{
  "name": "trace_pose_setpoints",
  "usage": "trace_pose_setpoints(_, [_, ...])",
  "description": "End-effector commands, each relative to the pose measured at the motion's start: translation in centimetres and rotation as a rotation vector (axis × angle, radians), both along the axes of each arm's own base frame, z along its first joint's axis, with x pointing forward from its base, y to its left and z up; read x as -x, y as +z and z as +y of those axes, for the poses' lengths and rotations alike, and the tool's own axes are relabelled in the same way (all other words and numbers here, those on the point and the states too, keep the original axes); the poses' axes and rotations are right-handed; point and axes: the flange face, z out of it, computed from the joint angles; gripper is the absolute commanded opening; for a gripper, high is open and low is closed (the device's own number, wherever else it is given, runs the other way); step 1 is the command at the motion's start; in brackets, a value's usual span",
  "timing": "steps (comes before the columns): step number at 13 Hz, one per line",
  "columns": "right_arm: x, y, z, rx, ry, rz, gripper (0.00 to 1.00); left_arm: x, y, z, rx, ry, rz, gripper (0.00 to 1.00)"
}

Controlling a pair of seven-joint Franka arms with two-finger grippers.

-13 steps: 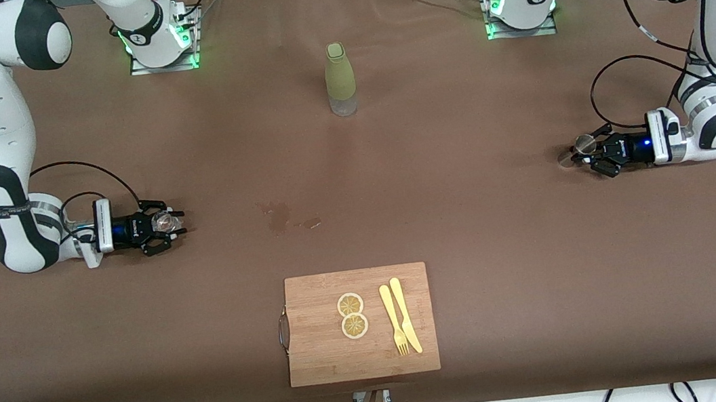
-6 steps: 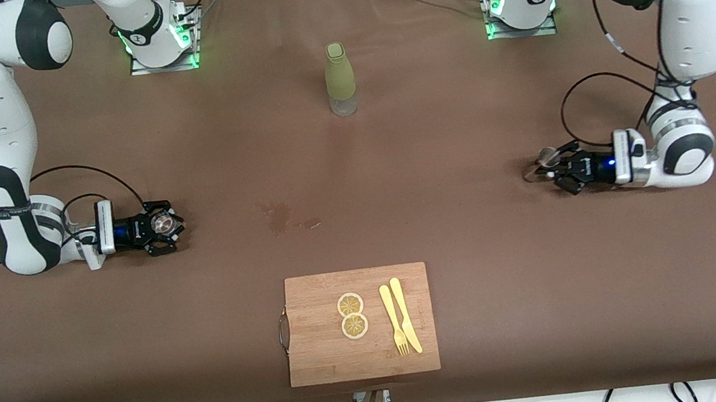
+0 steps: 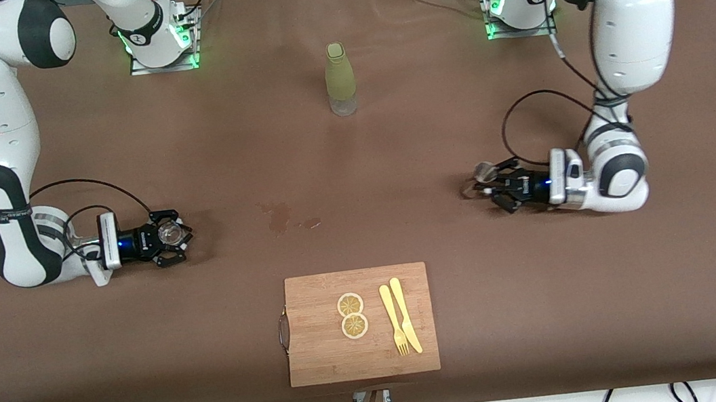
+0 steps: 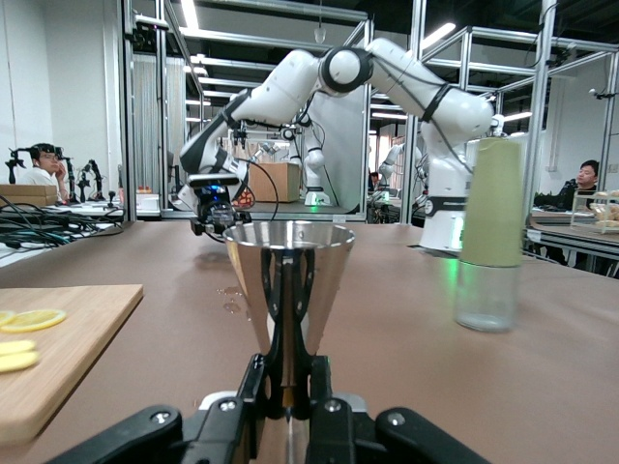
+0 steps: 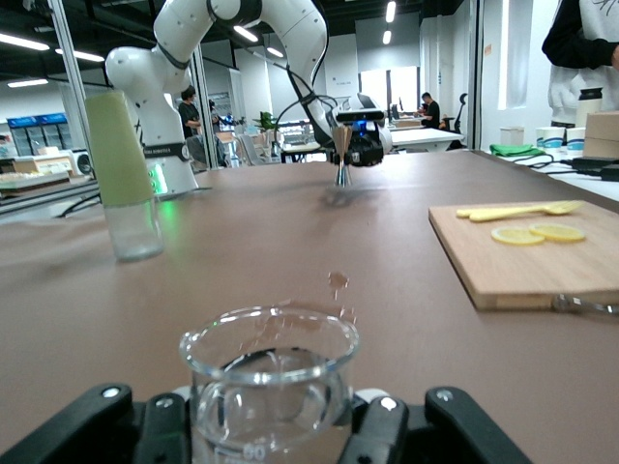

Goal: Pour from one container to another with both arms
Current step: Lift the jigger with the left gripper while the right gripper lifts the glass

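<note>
Since the earlier frame, the left gripper [image 3: 489,186] has carried its steel cup [image 3: 481,173] toward centre frame; the right gripper [image 3: 176,235] at lower left has pinched shut on the glass beaker [image 3: 168,232]. Left wrist view: fingers clamp the cup's stem. Right wrist view: fingers [image 5: 166,430] squeeze the beaker; no pouring yet.

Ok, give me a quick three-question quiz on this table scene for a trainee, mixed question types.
1. True or false: the right gripper is shut on the glass beaker.
2. What does the left gripper hold? A) a sponge B) the metal cup C) a spoon
3. Fill in: the cutting board carries ___ lemon slices.
Key: 1 true; 2 B; 3 two.
</note>
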Motion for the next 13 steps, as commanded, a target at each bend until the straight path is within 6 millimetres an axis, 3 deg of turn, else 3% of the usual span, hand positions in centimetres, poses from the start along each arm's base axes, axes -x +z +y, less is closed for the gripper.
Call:
trace_pose_setpoints(1, [-2.3, 2.8, 3.4, -0.025, 0.024, 0.037, 0.12, -0.4, -0.4, -6.8, 0.005, 0.056, 0.031, 0.0])
trace_pose_setpoints(3, [-3.5, 4.1, 7.6, -0.038, 0.048, 0.041, 0.09, -0.3, -0.5, -12.4, 0.011, 0.113, 0.053, 0.0])
trace_pose_setpoints(6, [-3.9, 5.7, 13.6, -0.061, 0.061, 0.09, 0.07, -0.6, 0.7, -18.1, -0.044, 0.105, 0.072, 0.0])
trace_pose_setpoints(7, [-3.9, 6.6, 15.8, -0.028, 0.074, 0.075, 0.07, 0.2, 0.5, -20.6, -0.048, 0.121, 0.099, 0.0])
trace_pose_setpoints(11, [-4.7, 12.0, 19.6, 0.155, 0.093, 0.072, 0.04, 1.3, 1.8, -27.1, -0.066, 0.13, 0.16, 0.0])
trace_pose_setpoints(13, [-4.7, 13.4, 20.6, 0.203, 0.099, 0.054, 0.04, 1.3, 1.5, -29.1, -0.059, 0.124, 0.148, 0.0])
